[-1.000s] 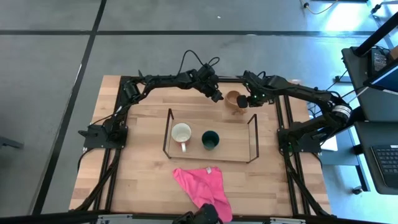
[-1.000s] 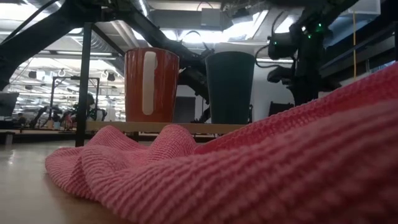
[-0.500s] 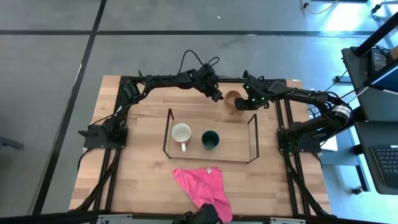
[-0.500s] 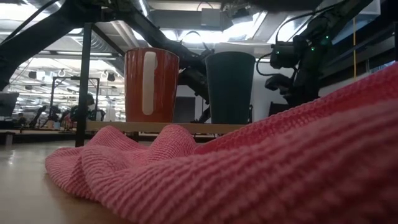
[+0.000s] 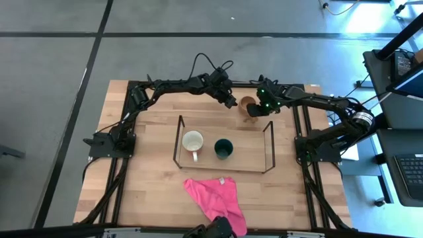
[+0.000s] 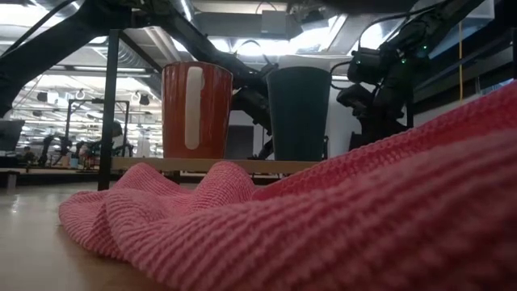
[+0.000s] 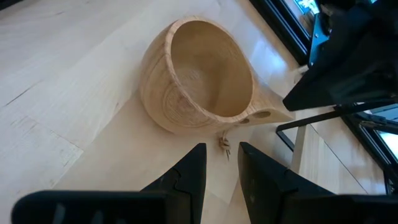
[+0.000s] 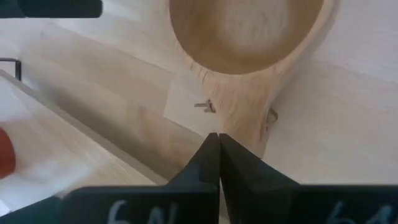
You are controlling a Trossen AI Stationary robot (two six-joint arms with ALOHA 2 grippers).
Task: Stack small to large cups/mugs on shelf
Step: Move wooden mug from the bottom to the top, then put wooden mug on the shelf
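Note:
The tan wooden cup (image 5: 248, 104) stands on its base on the table behind the shelf (image 5: 268, 135), its stubby handle (image 8: 239, 112) toward my right gripper. My right gripper (image 8: 217, 138) is shut, with its tips over the handle's free end. My left gripper (image 7: 222, 163) is open by a narrow gap just left of the cup (image 7: 199, 74) and touches nothing. The mug with the white inside (image 5: 192, 141) and the dark green cup (image 5: 223, 147) stand upright on the shelf. My right gripper's shut fingertips stand over the free end of the wooden cup's handle (image 8: 249, 134), coming at it along the handle. I cannot tell whether they touch it. The cup sits upright on the table.
A pink cloth (image 5: 215, 198) lies on the table in front of the shelf and fills the foreground of the low view (image 6: 363, 210). The black frame (image 5: 301, 125) runs along the table's edges.
My right gripper has moved toward the table's left, closer to the wooden cup's handle. The cup, the shelf and my left gripper have stayed where they were.

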